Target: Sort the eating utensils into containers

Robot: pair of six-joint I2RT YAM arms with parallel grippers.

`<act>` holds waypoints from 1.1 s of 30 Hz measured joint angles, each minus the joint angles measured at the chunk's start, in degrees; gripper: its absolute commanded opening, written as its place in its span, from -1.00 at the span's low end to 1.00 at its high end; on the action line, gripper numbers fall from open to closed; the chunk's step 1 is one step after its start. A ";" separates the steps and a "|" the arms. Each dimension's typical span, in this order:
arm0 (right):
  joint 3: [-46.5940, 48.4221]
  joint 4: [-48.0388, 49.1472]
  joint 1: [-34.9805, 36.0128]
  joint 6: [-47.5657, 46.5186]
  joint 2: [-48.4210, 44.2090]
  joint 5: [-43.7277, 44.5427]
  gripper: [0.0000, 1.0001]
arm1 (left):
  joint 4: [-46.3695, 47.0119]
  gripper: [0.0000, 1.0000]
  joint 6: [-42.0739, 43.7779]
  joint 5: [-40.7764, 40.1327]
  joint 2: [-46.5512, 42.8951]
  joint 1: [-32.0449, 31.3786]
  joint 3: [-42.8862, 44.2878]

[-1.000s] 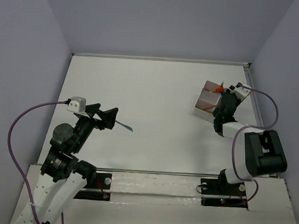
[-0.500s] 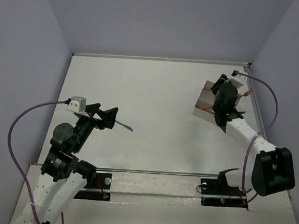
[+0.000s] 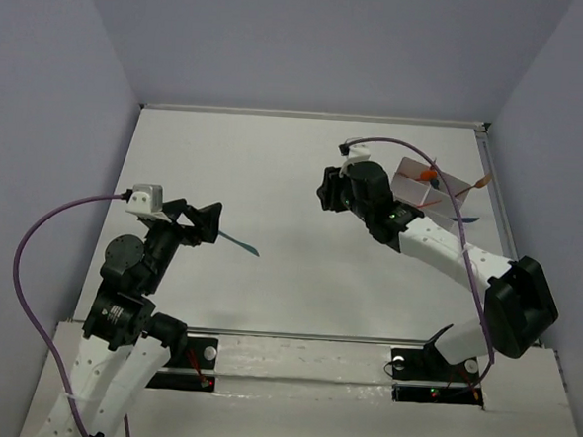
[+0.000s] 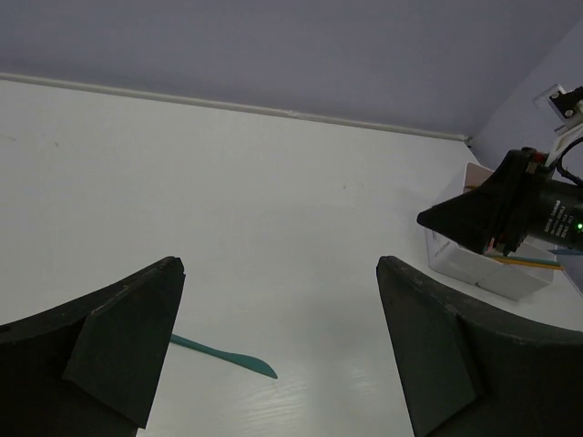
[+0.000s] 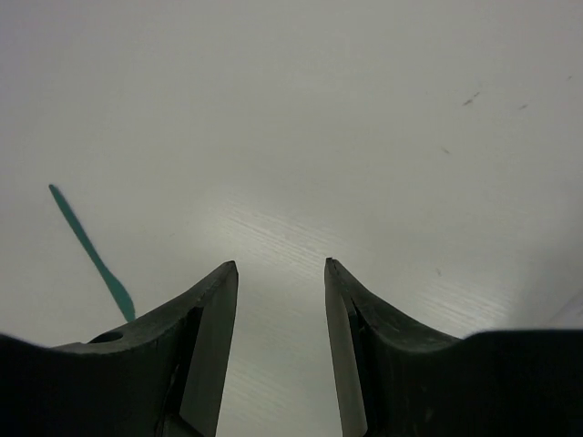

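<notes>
Teal and slim, one plastic utensil (image 3: 239,242) lies flat on the white table (image 3: 275,158), just ahead of the left gripper (image 3: 212,224), whose jaws stand wide apart and empty. The right gripper (image 3: 325,192) hovers mid-table, jaws narrowly parted around nothing. To the right of it, the white divided box (image 3: 408,172) holds an orange utensil (image 3: 429,173).

The right gripper (image 5: 280,266) hung over the white table (image 5: 364,109), its two dark fingers (image 5: 205,346) parted with a narrow gap and nothing between them. A slim teal utensil (image 5: 89,248) lay flat on the table to the left, its broader end near the left finger. A few faint specks (image 5: 471,99) marked the surface at upper right.
</notes>
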 measured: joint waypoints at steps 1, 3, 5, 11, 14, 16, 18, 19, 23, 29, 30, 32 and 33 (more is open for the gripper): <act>0.68 -1.42 0.83 -0.07 0.52 -1.49 -0.01 | 0.00 0.98 0.00 -0.02 0.09 0.24 0.00; 2.10 -3.61 2.67 -0.11 1.51 -3.41 -0.01 | 0.00 0.98 0.00 -0.02 0.20 0.79 0.00; 2.84 -4.83 3.93 -0.13 1.79 -4.76 -0.01 | 0.00 0.98 0.00 -0.04 0.26 1.07 0.00; 4.13 -8.04 6.71 -0.13 2.21 -10.95 -0.02 | 0.00 0.98 0.00 -0.02 0.26 1.55 0.00; 6.62 -9.73 8.24 -0.37 4.63 -12.37 -0.02 | 0.00 0.98 0.00 -0.02 0.26 1.55 0.00; 8.70 -10.58 9.77 -0.70 6.78 -13.05 -0.02 | 0.00 0.98 0.00 -0.04 0.24 1.55 0.00; 10.43 -10.93 11.32 -1.03 9.22 -14.05 -0.02 | 0.00 0.98 0.00 -0.07 0.24 1.55 0.00; 11.21 -11.21 12.26 -1.18 10.58 -14.86 -0.02 | 0.00 0.98 0.00 -0.07 0.24 1.55 0.00; 14.58 -12.41 14.99 -1.31 15.63 -16.94 -0.02 | 0.00 0.98 -0.02 -0.13 -0.09 1.55 0.00; 23.04 -13.55 18.73 -1.38 26.47 -18.47 -0.03 | -0.02 0.98 -0.02 -0.24 -0.55 1.55 0.00; 24.09 -13.94 19.04 -1.33 27.69 -18.67 -0.03 | -0.02 0.98 -0.02 -0.24 -0.57 1.55 0.00; 26.73 -14.36 19.80 -1.36 31.12 -18.86 -0.03 | -0.02 0.98 -0.02 -0.24 -0.68 1.55 0.00; 27.61 -14.75 19.89 -1.42 32.06 -18.75 -0.05 | -0.02 0.98 -0.02 -0.24 -0.79 1.55 0.00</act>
